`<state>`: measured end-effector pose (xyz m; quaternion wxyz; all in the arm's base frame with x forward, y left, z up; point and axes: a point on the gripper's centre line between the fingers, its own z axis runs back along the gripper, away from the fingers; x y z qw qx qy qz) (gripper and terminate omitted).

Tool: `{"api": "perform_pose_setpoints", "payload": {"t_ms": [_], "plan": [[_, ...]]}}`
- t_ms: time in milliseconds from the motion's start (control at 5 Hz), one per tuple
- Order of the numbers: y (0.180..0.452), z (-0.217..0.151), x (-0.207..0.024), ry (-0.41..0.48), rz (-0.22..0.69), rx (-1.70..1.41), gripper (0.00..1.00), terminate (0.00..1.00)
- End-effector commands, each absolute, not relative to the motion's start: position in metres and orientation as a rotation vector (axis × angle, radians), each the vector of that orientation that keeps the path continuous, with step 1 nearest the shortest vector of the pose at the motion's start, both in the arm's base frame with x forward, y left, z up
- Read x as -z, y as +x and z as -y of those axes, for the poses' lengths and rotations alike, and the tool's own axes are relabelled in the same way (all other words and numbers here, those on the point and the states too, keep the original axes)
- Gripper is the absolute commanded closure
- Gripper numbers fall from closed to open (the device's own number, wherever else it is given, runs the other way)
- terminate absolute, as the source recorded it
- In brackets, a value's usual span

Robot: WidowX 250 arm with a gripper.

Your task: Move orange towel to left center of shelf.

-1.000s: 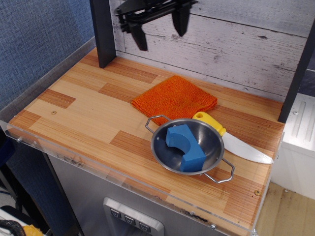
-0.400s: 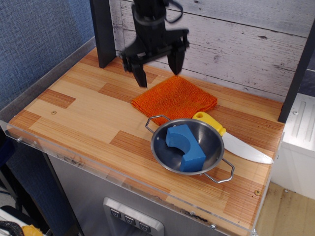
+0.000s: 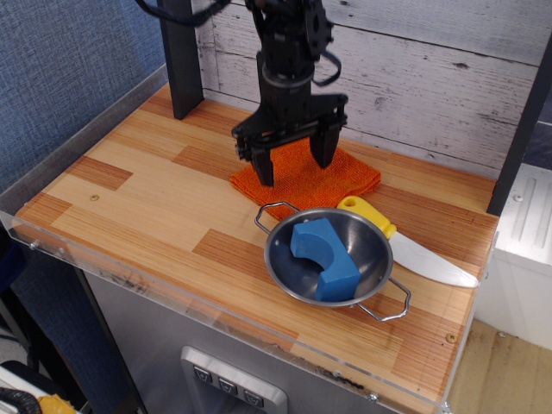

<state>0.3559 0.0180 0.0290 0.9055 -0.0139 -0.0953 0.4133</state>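
The orange towel (image 3: pixel 304 181) lies folded flat on the wood-plank shelf (image 3: pixel 147 198), at the back middle, just behind the steel bowl. My black gripper (image 3: pixel 293 164) hangs straight over the towel with its jaws wide open, one finger (image 3: pixel 263 166) at the towel's left edge and the other over its right part. The fingertips are at or just above the cloth; I cannot tell whether they touch it. The gripper holds nothing.
A steel bowl (image 3: pixel 362 274) with wire handles holds a blue block (image 3: pixel 323 257), just in front of the towel. A yellow-handled knife (image 3: pixel 405 248) lies to its right. A black post (image 3: pixel 181 56) stands at the back left. A clear acrylic lip (image 3: pixel 129 280) runs along the front edge.
My gripper has come almost straight down from high near the back wall, so its open fingers now straddle the towel. The towel, bowl and knife have not moved.
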Motion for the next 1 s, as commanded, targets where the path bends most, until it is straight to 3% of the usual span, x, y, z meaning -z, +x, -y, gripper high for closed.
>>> {"api": "perform_pose_setpoints", "payload": {"t_ms": [0,800], "plan": [[0.361,-0.02,-0.03,-0.039,0.229,-0.85,0.0,0.0],[0.348,-0.08,-0.024,0.035,0.233,-0.949,0.0,0.0]]}}
